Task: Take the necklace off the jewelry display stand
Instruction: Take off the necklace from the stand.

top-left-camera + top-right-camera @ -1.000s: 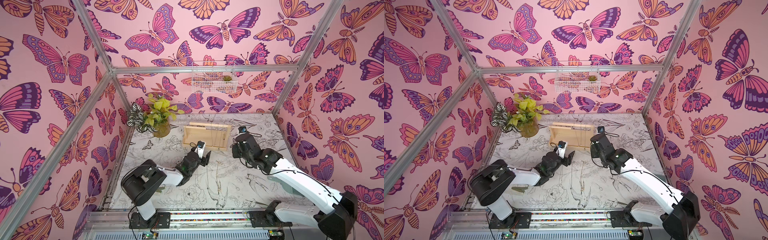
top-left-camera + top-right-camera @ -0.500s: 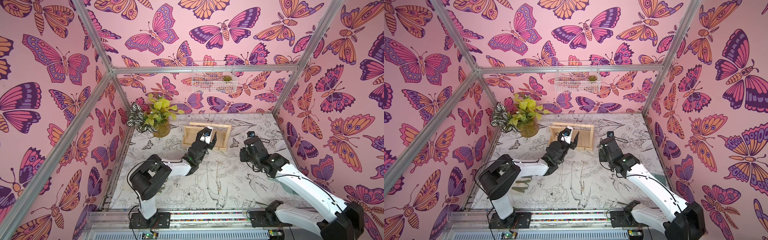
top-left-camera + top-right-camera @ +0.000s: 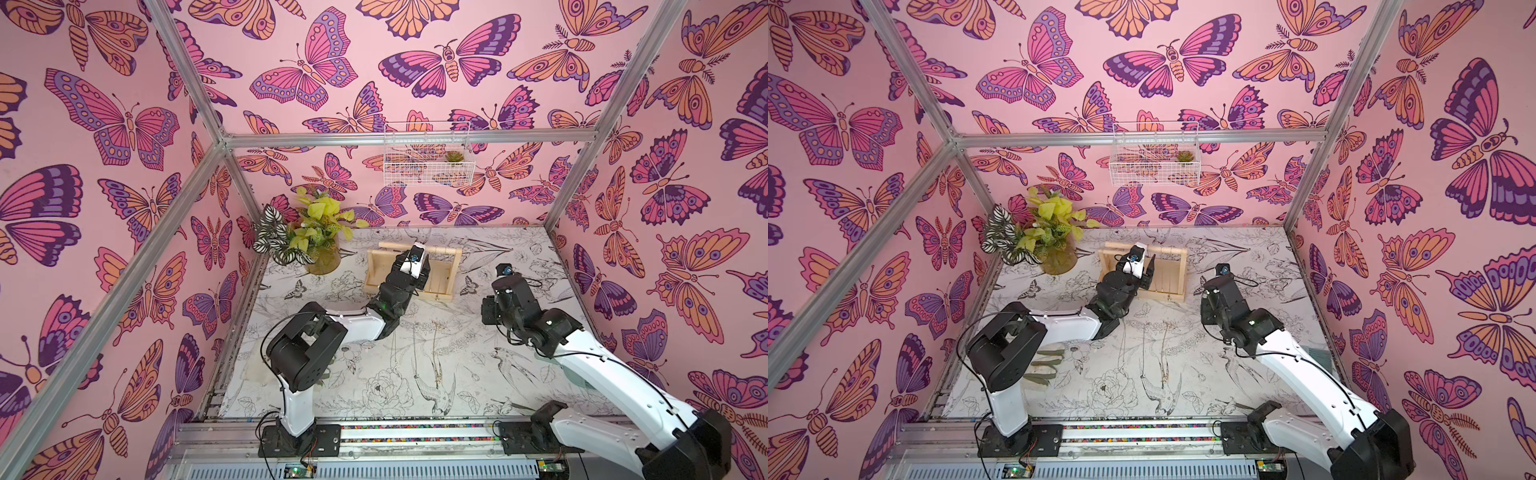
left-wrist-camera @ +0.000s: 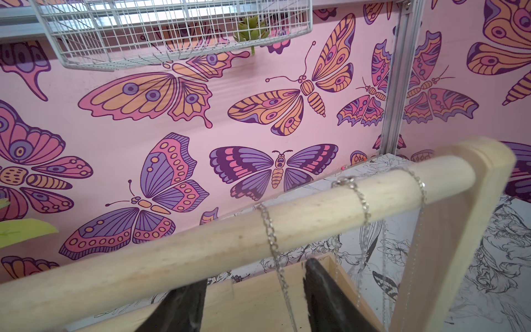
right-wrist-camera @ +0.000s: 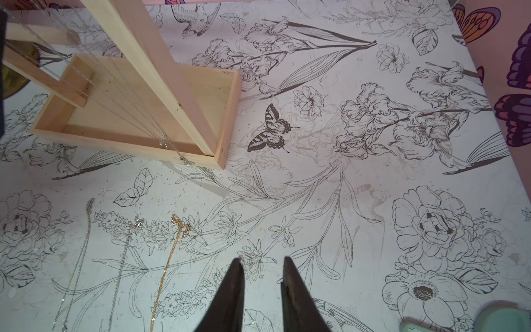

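- The table [image 3: 519, 266], printed with line-drawn flowers, fills the floor between butterfly-papered walls.
- The right arm [image 3: 602, 365] leans in from the front rail and ends well apart from the stand. The left arm [image 3: 357, 326] stretches across to the stand itself.
- The stand [image 3: 376, 272] sits at the back of the table, near the plant [image 3: 307, 237]. A wire basket [image 3: 424, 166] hangs on the back wall above it.
- The bar [image 4: 172, 258] across the top of the stand carries three silver chains, all gathered toward the upright [image 4: 465, 230] on the right arm's side.
- The necklace [image 4: 270, 230] is the chain farthest from that upright. It is draped over the bar and hangs straight down between the left gripper's fingers.
- The left gripper [image 4: 255, 273] sits just under the bar with its jaws apart, one finger on each side of the necklace. The chain runs closer to one finger, but nothing pinches it and nothing is held.
- The other two chains [image 4: 359, 201] hang beside the necklace, outside the jaws.
- The right gripper [image 5: 263, 263] hovers over bare table, its jaws slightly parted and empty.
- Three loose chains lie flat on the table between the arms, two silver [image 5: 83, 230] and one gold [image 5: 169, 253].
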Controlling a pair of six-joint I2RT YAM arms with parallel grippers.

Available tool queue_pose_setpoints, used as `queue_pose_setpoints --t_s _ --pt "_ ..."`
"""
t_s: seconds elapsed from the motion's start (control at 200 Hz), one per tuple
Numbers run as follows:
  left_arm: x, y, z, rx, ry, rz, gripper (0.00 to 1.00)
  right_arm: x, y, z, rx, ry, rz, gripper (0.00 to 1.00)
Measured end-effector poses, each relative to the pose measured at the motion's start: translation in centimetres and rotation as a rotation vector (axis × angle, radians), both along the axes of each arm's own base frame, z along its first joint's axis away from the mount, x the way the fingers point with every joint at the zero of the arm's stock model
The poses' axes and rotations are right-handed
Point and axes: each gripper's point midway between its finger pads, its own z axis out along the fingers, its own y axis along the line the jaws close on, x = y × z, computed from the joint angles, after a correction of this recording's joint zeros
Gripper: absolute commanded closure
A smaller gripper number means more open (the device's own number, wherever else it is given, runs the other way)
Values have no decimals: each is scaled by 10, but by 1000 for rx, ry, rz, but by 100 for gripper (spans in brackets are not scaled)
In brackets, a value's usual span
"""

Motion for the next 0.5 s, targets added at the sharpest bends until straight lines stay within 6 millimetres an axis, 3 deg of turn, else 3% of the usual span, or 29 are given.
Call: queue_pose_setpoints --t_s 0.26,0.385,0.501 --pt "6 2 1 -6 18 5 92 -1 2 -3 7 5 7 73" --pt "7 3 1 -7 24 3 100 0 3 -2 12 2 9 73" --pt "6 3 3 -10 22 4 100 0 3 -4 15 6 12 73"
